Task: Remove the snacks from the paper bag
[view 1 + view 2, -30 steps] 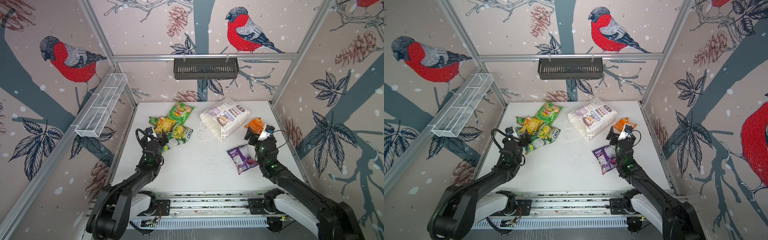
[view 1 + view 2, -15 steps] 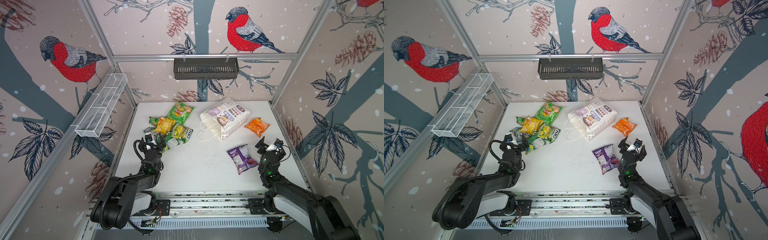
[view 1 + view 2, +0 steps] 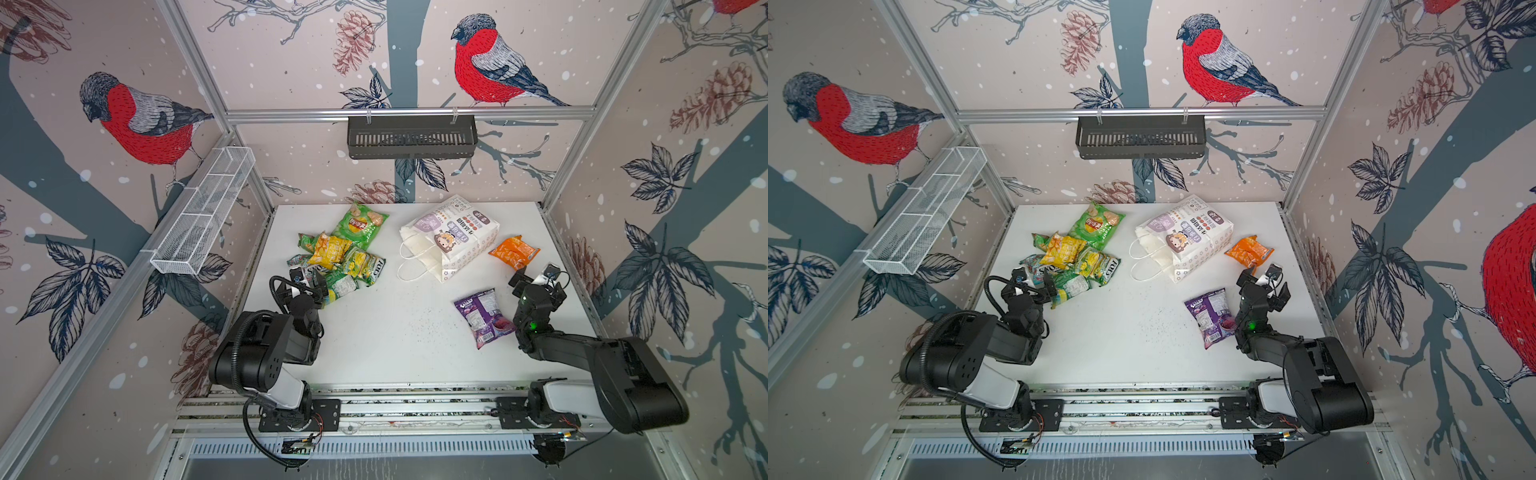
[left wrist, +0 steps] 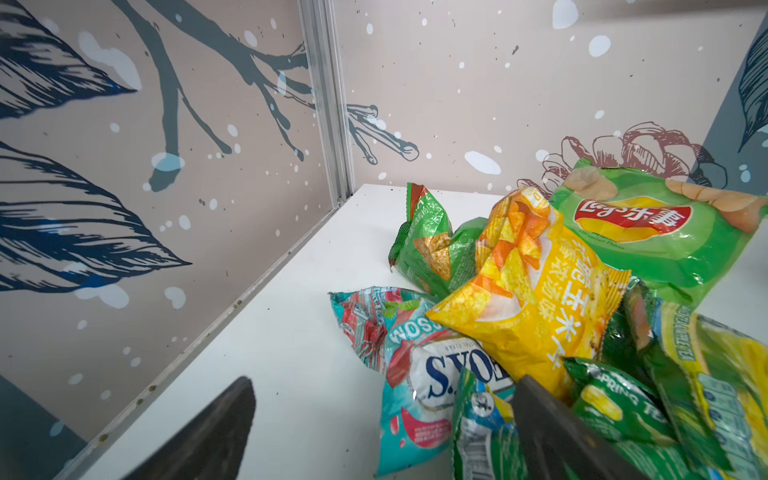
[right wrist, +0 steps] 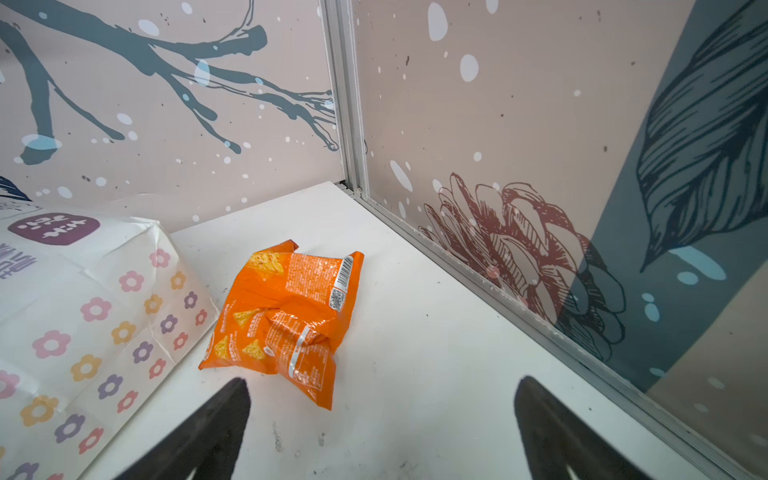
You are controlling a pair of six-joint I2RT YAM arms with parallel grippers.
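Note:
The white paper bag (image 3: 451,237) (image 3: 1183,239) lies on its side at the back middle, handles toward the front. A heap of snacks lies left of it: a large green chip bag (image 3: 359,224), a yellow packet (image 4: 528,303), a teal-white packet (image 4: 424,382) and smaller green ones. An orange packet (image 5: 291,316) (image 3: 514,252) lies right of the bag and a purple packet (image 3: 484,318) nearer the front. My left gripper (image 3: 305,282) (image 4: 384,382) stands open at the heap's near edge, holding nothing. My right gripper (image 3: 538,282) (image 5: 383,381) is open over bare table, just short of the orange packet.
A black slotted basket (image 3: 411,137) hangs on the back wall and a white wire shelf (image 3: 203,212) on the left wall. Metal frame rails (image 5: 498,291) run along the table's right and left edges, close to both grippers.
Both arms have drawn back toward the front. The right gripper has moved away from the orange packet, which stays on the table. The left gripper has backed off the heap.

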